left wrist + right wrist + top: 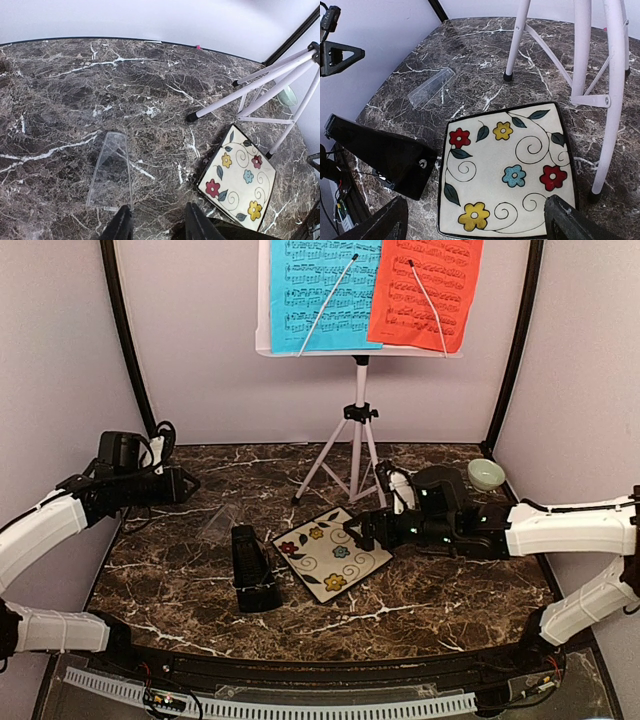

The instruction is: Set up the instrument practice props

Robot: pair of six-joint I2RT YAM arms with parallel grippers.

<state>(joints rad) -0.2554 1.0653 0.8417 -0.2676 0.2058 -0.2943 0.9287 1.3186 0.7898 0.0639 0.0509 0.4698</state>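
Dark marbled surface (pixel 420 610), bearing: white tripod music stand (pixel 355 440); black metronome (pixel 252 570); square floral tile (pixel 333 552); clear tapered cover (pixel 220 523), lying flat; pale green bowl (pixel 486 475), far right.

Under the black right claw (pixel 360 533) is a cream square ceramic tile (pixel 490 155) with a black rim, red, yellow and blue flowers, dark green leaves and thin black curls. Left of that claw is a glossy black pyramid metronome (pixel 385 155). The marble tabletop (pixel 60 90) is dark brown, veined white. High beyond the claw, a blue paper sheet (pixel 310 280) and a red paper sheet (pixel 455 280) carry black notation on a white metal stand (pixel 361 385).
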